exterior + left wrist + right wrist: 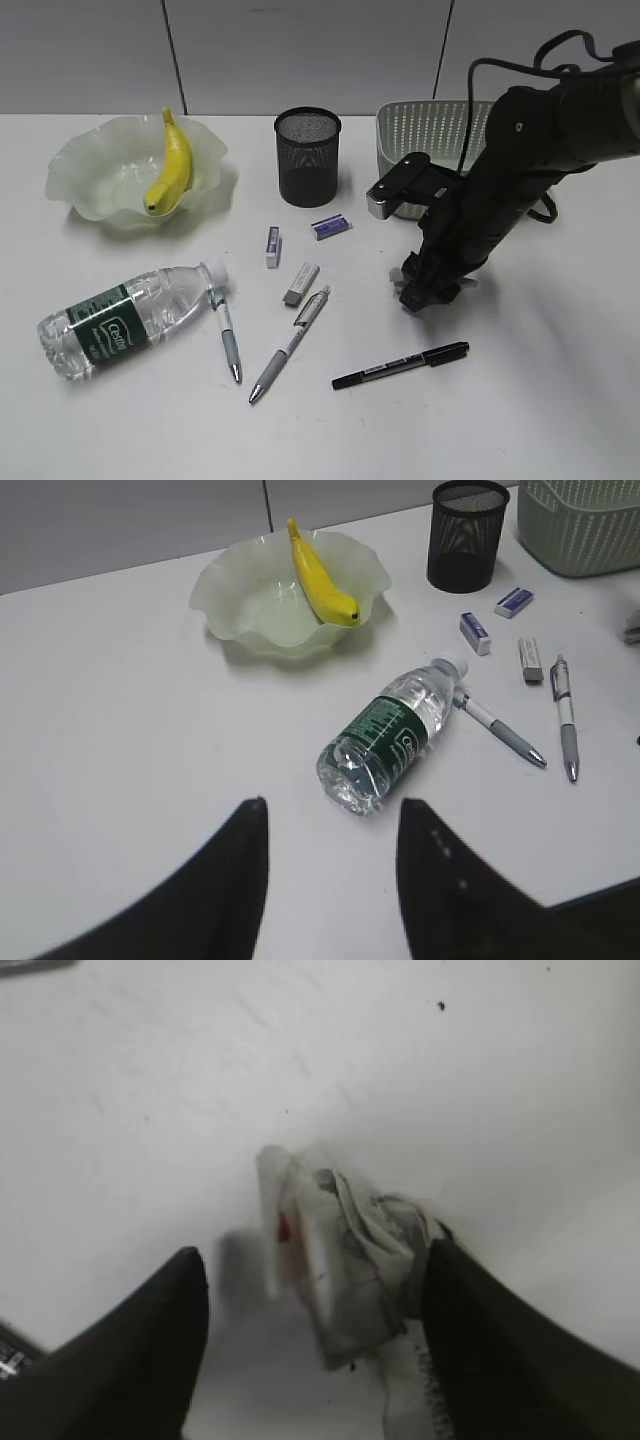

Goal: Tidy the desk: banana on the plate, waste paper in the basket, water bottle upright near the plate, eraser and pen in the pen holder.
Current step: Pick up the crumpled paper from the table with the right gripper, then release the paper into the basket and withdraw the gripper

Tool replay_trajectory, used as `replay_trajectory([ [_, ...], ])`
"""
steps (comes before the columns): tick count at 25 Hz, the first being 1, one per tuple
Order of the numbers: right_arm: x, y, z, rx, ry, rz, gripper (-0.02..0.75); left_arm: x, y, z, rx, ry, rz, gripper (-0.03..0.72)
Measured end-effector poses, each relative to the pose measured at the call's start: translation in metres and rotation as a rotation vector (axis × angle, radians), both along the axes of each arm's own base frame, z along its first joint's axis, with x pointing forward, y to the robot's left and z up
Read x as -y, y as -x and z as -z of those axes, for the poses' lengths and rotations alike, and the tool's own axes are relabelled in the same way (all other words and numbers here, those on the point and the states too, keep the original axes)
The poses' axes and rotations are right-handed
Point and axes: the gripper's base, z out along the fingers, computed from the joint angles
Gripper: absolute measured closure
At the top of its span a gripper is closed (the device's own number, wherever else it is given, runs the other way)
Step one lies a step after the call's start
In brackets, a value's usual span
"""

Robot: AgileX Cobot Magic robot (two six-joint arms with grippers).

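Note:
The banana (pixel 172 165) lies in the pale-green plate (pixel 90 165) at the back left. On its side near the desk's (pixel 560 400) left front rests the water bottle (pixel 125 320), cap pointing right. My right gripper (pixel 315 1255) is down at the desk, jaws open around the crumpled waste paper (pixel 350 1260), which touches the right finger (pixel 480 1340). The left gripper (pixel 335 804) hovers open and empty high above the desk, well away from the bottle. An eraser (pixel 300 283) lies mid-desk, a pen (pixel 290 345) beside it. Pen holder (pixel 308 157) and basket (pixel 430 130) stand at the back.
Two more erasers (pixel 272 246) (pixel 330 227) lie in front of the pen holder. A white pen (pixel 227 335) rests by the bottle cap, and a black marker (pixel 400 366) lies below the right arm (pixel 500 200). That arm hides the basket's right part.

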Motion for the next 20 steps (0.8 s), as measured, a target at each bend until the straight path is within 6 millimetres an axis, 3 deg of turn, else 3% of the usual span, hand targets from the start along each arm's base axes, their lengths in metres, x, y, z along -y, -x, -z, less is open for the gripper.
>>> replay_trajectory([
  [3,-0.001,-0.002,0.001,-0.014,0.002,-0.004,0.388,0.000,0.000,0.000,0.000,0.000,0.000,0.367],
  [5,-0.002,-0.002,-0.002,-0.039,0.005,-0.011,0.607,0.000,0.000,0.000,0.000,0.000,0.000,0.367],
  [7,-0.003,-0.001,-0.005,-0.080,0.008,-0.017,0.699,0.000,0.000,0.000,0.000,0.000,0.000,0.367],
  [11,-0.006,0.000,-0.027,-0.084,-0.035,-0.005,0.725,0.000,0.000,0.000,0.000,0.000,0.000,0.367],
  [18,0.001,-0.007,-0.119,0.269,-0.227,0.123,0.725,0.000,0.000,0.000,0.000,0.000,0.000,0.367],
  [20,0.011,-0.016,-0.133,0.367,-0.280,0.214,0.725,0.000,0.000,0.000,0.000,-0.001,-0.001,0.367],
])
